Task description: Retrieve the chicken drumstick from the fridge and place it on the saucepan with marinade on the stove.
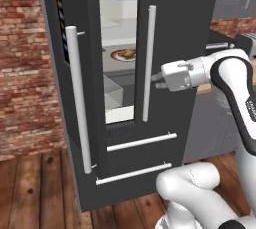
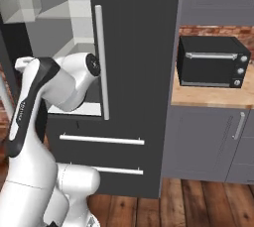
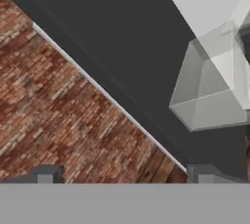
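The dark grey fridge [image 1: 175, 33] stands with its left door [image 1: 75, 138] swung partly open and its right door shut. Through the gap, a small golden-brown chicken drumstick [image 1: 128, 53] lies on a plate [image 1: 116, 55] on a middle shelf. My gripper [image 1: 156, 80] is open and empty, held out in front of the fridge, at about the height of the shelf below the plate. In the hand view its fingertips [image 3: 46, 174] stand wide apart, facing the door's edge and a clear bin [image 3: 212, 88]. The saucepan, marinade and stove are out of view.
A black toaster oven [image 2: 213, 61] sits on a wooden counter [image 2: 208, 98] right of the fridge, with grey cabinets [image 2: 208, 141] below. A brick wall [image 1: 25, 73] lies to the left. Two drawer handles [image 1: 141, 142] cross the fridge's lower front. The floor is wood planks.
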